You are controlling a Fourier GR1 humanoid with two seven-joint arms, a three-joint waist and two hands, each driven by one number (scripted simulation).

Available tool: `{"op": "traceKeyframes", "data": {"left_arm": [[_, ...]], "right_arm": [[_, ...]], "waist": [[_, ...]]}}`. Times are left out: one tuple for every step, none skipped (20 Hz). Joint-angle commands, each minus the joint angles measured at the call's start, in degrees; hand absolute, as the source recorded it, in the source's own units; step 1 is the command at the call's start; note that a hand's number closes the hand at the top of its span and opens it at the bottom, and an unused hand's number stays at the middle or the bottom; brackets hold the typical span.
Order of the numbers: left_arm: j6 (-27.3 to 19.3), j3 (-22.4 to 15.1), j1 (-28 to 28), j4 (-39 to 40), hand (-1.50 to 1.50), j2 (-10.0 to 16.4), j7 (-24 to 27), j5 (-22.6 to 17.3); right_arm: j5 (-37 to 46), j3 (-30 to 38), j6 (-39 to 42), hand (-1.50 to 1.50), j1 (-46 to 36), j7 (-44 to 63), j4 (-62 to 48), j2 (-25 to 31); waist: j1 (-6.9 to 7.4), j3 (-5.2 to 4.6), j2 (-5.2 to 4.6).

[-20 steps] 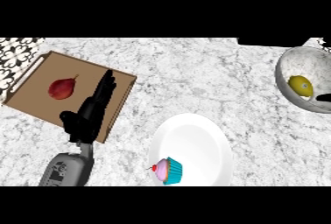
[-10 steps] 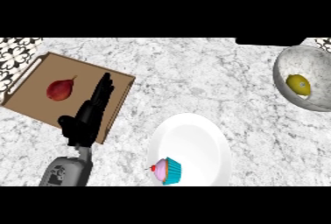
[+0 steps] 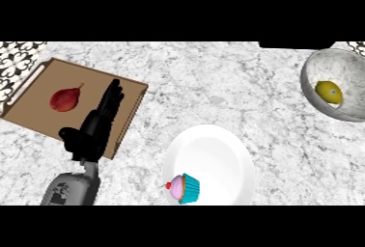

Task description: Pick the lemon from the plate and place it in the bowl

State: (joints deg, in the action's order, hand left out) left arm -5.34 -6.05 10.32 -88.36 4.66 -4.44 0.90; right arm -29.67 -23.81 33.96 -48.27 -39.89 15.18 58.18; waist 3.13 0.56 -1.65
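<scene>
The yellow lemon point(image 3: 329, 91) lies inside the grey marbled bowl point(image 3: 348, 63) at the right edge of the counter. The white plate point(image 3: 214, 154) sits near the middle front, with a pink cupcake in a teal wrapper point(image 3: 184, 188) on its lower rim. My left hand point(image 3: 96, 126) rests open over the right part of a brown cutting board, fingers straight and pointing up, holding nothing. My right hand does not show.
A brown cutting board point(image 3: 43, 113) lies at the left with a red pear point(image 3: 65, 99) on it. A patterned black and white surface point(image 3: 14, 62) fills the top left corner. Marbled counter spreads between board, plate and bowl.
A black shape at the bowl's right edge, seen a second ago, has left the view. The lemon stays in the bowl. My left hand has barely moved.
</scene>
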Motion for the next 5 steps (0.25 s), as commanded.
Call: {"op": "traceKeyframes", "data": {"left_arm": [[0.1,-0.3,-0.9,1.2,0.0,-0.3,1.9,0.4],[-0.4,-0.3,-0.8,1.9,0.0,-0.8,1.2,0.4],[-0.9,-0.1,1.1,0.5,0.0,-0.4,-0.1,0.8],[-0.2,0.6,0.6,-0.6,0.0,0.5,-0.7,0.1],[-0.2,-0.1,-0.3,-0.4,0.0,-0.5,-0.1,-0.1]], "right_arm": [[-0.1,0.4,11.9,-1.5,1.6,-8.2,0.6,0.9],[0.8,-0.3,11.2,-1.5,2.1,-8.3,1.1,0.4],[0.3,0.2,12.5,-1.5,2.6,-8.5,1.4,1.2],[0.5,0.1,12.3,-1.5,4.1,-9.0,1.3,1.5],[0.4,0.3,11.6,-1.5,4.6,-9.9,1.9,1.0]], "waist": [[-0.03,0.06,-0.27],[-0.05,0.04,-0.3],[-0.55,0.06,0.03],[-0.23,0.15,0.02],[-0.29,0.14,0.04]]}}
